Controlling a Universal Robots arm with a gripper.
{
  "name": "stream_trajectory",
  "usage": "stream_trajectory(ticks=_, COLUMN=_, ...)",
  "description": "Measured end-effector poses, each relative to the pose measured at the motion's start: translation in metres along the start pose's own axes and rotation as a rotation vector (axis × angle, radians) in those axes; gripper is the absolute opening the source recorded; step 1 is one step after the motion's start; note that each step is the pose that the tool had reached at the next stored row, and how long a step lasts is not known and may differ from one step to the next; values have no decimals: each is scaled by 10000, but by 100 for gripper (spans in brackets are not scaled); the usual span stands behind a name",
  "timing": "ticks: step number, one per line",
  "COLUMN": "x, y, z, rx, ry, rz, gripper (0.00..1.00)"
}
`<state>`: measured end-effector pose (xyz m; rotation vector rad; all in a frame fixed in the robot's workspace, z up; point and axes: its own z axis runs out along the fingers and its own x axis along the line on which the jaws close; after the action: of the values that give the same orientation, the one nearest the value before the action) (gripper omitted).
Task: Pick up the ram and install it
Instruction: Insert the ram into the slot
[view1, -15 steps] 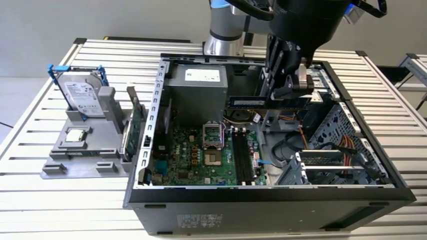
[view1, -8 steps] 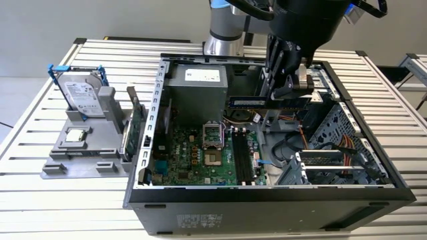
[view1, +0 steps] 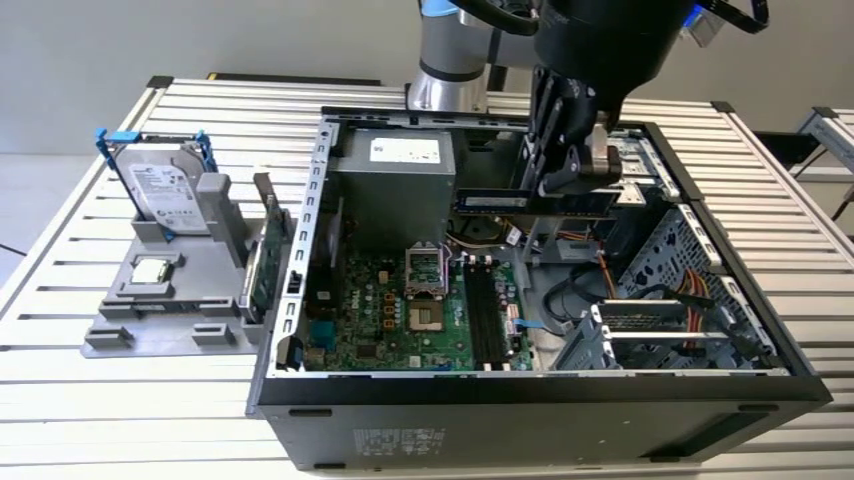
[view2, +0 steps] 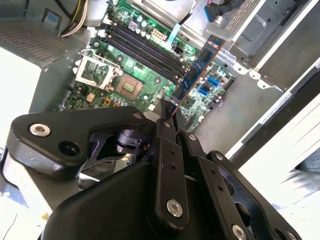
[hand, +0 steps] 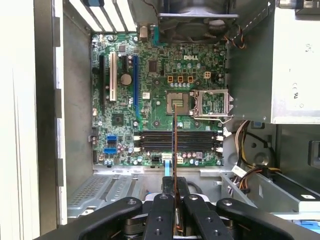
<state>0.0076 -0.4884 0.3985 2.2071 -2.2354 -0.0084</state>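
Open computer case (view1: 534, 386) with the green motherboard (view1: 400, 310) on its floor. The gripper (view1: 567, 190) pinches the ram (view1: 494, 201), a long, thin dark board with small black chips, held on edge in the air above the motherboard.

In the exterior view the slots (view1: 483, 318) lie open from above. Around them: power supply (view1: 394, 180) rising at 11 o'clock, cables (view1: 603, 285) and drive cage (view1: 671, 285) crowding 3 o'clock, case wall (view1: 534, 390) at 6 o'clock. The gripper (view1: 577, 192), clamped on the ram (view1: 497, 201), hangs at 1 o'clock.
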Motion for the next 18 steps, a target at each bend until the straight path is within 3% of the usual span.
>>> stream_trajectory(ticks=8, x=-77, y=1, z=1, rx=1, ry=-2, rz=-1, gripper=0)
stream_trajectory(ticks=18, x=-78, y=1, z=1, rx=1, ry=-1, rz=0, gripper=0)
